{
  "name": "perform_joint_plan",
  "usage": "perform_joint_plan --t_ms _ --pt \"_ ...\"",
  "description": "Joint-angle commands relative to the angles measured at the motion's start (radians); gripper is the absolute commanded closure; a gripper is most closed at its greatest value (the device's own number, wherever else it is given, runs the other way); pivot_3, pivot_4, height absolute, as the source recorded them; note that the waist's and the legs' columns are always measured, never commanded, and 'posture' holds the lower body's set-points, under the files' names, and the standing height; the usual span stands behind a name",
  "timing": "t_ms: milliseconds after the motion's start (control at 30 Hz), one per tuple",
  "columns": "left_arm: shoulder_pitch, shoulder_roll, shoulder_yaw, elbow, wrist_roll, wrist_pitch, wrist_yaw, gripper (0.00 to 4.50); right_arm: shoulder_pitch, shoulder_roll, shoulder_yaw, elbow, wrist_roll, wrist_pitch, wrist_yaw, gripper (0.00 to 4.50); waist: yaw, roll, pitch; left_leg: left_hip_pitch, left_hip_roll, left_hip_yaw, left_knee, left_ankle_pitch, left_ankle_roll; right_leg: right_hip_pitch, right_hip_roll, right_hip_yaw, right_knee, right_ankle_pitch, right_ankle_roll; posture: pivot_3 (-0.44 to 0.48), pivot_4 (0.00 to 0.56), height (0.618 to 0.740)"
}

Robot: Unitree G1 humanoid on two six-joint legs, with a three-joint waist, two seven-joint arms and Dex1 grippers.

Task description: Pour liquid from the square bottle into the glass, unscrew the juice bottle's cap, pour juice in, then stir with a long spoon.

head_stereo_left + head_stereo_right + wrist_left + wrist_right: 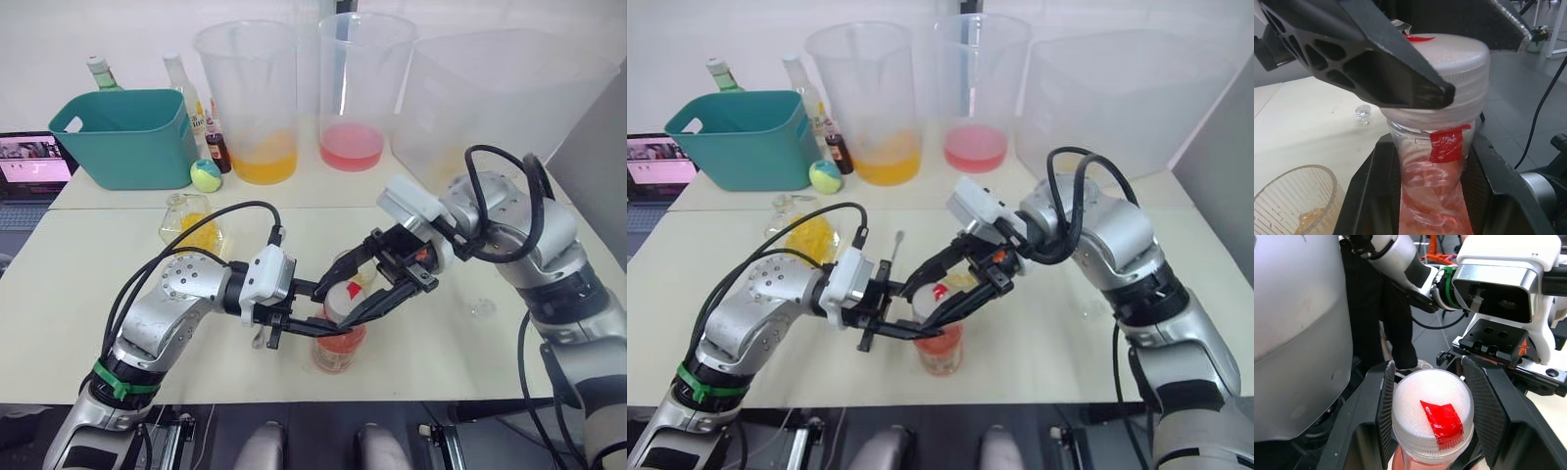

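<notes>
Left fingers (1400,161) clamp the juice bottle (1436,205); right fingers (1386,411) squeeze its cap (1432,423).

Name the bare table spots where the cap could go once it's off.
Bare table lies beside the right arm near the small clear stopper, and along the front edge left of the left gripper. It is crowded around the pink juice bottle, ribbed glass and square bottle.

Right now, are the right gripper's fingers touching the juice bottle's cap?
Touching. In the right wrist view, the right gripper has both fingers pressed against opposite sides of the juice bottle's cap.
</notes>
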Motion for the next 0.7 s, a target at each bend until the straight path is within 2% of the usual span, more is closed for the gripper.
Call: perform_joint_plan --t_ms 33,133,200,267,367,500,567,700 --pt "0.026 0.03 -0.006 0.007 0.018 0.031 0.001 3.3 0.001 -0.016 0.047 0.0 0.002 -0.013 0.064 2.83 0.0 0.0 0.0 0.0 0.0 0.0 0.0 0.0 0.0 0.0 0.0 0.0 0.0 0.0 0.0 0.0 0.15 0.738" --pt "0.024 0.031 -0.003 0.014 0.017 0.027 0.001 3.3 0.002 -0.007 -0.023 0.006 -0.013 0.012 0.052 2.83 0.0 0.0 0.0 0.0 0.0 0.0 0.0 0.0 0.0 0.0 0.0 0.0 0.0 0.0 0.0 0.0 0.15 0.738" --pt "0.021 0.03 -0.002 0.019 0.017 0.026 0.002 3.3 0.004 -0.012 -0.074 -0.011 -0.005 0.046 0.013 1.8 0.0 0.0 0.0 0.0 0.0 0.0 0.0 0.0 0.0 0.0 0.0 0.0 0.001 0.0 0.0 0.0 0.15 0.738" --pt "0.019 0.029 -0.002 0.02 0.016 0.026 0.003 3.3 0.013 -0.031 -0.13 -0.061 0.021 0.087 -0.027 1.17 0.001 0.0 0.0 0.0 0.0 0.0 0.0 0.0 0.0 0.0 0.0 0.0 0.001 0.0 0.0 0.0 0.15 0.738" --pt "0.019 0.027 -0.004 0.017 0.014 0.027 0.004 3.3 0.049 -0.053 -0.279 -0.177 0.135 0.182 -0.155 0.07 0.002 0.0 0.0 -0.002 0.0 0.0 0.0 0.0 0.0 -0.002 0.0 0.0 0.001 0.0 0.0 0.0 0.15 0.738" --pt "0.023 0.025 -0.006 0.01 0.011 0.027 0.006 3.3 0.221 -0.062 -0.492 -0.402 0.295 0.279 -0.472 0.03 0.005 0.0 0.0 -0.002 0.001 -0.001 0.0 0.0 0.0 -0.002 0.0 0.0 0.001 0.0 0.0 0.0 0.15 0.738" --pt "0.026 0.024 -0.006 0.009 0.01 0.027 0.008 3.3 0.297 -0.054 -0.533 -0.493 0.339 0.307 -0.608 0.03 0.002 0.0 0.0 -0.002 0.0 0.0 0.0 0.0 0.0 -0.002 0.0 0.001 0.001 0.0 0.0 0.0 0.15 0.738" --pt "0.029 0.018 -0.01 0.019 0.016 0.02 0.012 3.3 0.515 -0.05 -0.536 -0.689 0.27 0.327 -0.855 0.03 0.004 0.0 0.0 -0.001 0.001 0.001 0.0 0.0 0.0 -0.001 0.001 0.0 0.001 0.0 0.0 0.0 0.15 0.738"
